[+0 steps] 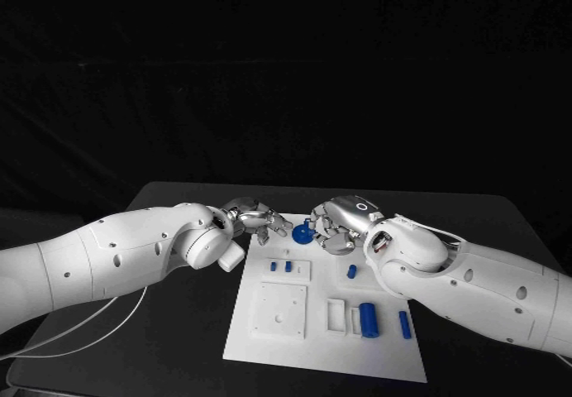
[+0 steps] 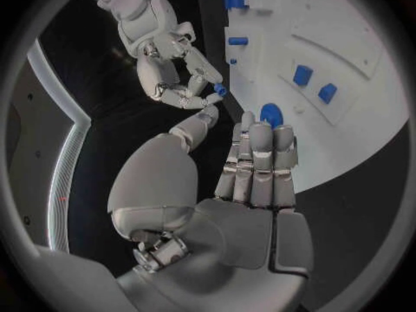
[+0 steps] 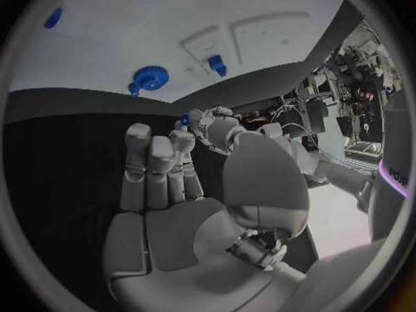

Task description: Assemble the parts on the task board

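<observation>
The white task board (image 1: 393, 356) lies in the middle of the black table. A round blue toothed part (image 1: 302, 236) sits at the board's far edge, between my two hands. My left hand (image 1: 248, 217) hovers just left of it with straight fingers (image 2: 258, 166) that hold nothing; the round part (image 2: 271, 112) lies just past their tips. My right hand (image 1: 337, 222) is close on the round part's right side. It pinches a small blue piece (image 3: 184, 120) between thumb and a fingertip, and the left wrist view shows that piece (image 2: 219, 89) off the board's edge, over the black table.
Two short blue pegs (image 1: 281, 265) stand in a raised block on the board, and another peg (image 1: 352, 270) stands to their right. A blue cylinder (image 1: 369, 319) and a blue bar (image 1: 405, 324) lie near the board's front right. A white square plate (image 1: 283, 309) sits front left.
</observation>
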You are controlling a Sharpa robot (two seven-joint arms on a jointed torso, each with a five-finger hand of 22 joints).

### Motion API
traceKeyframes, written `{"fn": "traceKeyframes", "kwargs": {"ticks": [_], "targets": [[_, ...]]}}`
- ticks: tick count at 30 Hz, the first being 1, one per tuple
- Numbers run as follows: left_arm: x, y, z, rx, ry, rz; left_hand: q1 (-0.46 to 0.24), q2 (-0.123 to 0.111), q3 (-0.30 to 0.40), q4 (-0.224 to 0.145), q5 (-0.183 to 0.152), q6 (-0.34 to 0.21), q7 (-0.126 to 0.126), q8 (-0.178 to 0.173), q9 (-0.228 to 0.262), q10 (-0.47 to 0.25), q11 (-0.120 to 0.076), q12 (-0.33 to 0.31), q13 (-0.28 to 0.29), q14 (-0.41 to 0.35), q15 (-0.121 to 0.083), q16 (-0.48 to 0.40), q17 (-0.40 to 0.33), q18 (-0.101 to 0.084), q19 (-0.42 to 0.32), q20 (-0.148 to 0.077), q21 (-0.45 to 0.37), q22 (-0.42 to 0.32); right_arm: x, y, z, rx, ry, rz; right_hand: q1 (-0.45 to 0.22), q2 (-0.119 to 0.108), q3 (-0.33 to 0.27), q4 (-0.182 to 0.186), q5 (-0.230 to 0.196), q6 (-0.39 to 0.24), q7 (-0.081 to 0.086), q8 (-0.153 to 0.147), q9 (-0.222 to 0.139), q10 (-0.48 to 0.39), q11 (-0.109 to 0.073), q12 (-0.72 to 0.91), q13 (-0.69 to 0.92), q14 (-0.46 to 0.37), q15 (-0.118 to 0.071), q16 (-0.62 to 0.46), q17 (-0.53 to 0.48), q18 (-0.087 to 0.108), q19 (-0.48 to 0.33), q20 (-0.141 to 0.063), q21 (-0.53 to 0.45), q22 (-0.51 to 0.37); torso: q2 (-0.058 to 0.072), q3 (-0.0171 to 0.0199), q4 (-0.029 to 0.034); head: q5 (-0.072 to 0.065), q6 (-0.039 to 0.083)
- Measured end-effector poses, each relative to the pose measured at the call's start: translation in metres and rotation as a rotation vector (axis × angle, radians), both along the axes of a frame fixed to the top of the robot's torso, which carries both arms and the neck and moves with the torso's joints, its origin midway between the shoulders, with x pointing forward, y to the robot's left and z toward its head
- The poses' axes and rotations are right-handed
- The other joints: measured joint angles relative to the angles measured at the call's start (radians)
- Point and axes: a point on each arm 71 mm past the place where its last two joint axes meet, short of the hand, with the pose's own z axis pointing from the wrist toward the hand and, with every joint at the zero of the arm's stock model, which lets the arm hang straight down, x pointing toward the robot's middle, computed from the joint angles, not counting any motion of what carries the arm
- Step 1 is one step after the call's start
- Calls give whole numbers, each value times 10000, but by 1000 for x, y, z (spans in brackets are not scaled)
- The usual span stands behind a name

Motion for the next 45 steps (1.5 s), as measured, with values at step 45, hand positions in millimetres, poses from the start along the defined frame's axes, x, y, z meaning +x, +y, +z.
{"fn": "traceKeyframes", "kwargs": {"ticks": [45], "targets": [[-7, -14, -9, -3119, 2033, 940, 405, 162, -4, -87, 7, -560, 198, -1, -170, -665, 17, -273, -566, 192, 167, -125, -12, -13, -44, 0, -223, -106, -2, 11, 13, 753, -130, -92, 0, -3, 139, 27, -3, 505, -349, 35, 34, -819, -252, 39, -83, 33, 3, 1, -2, 148, 34, -31, 39, -2, 12, -6, 28, -3, 35]]}}
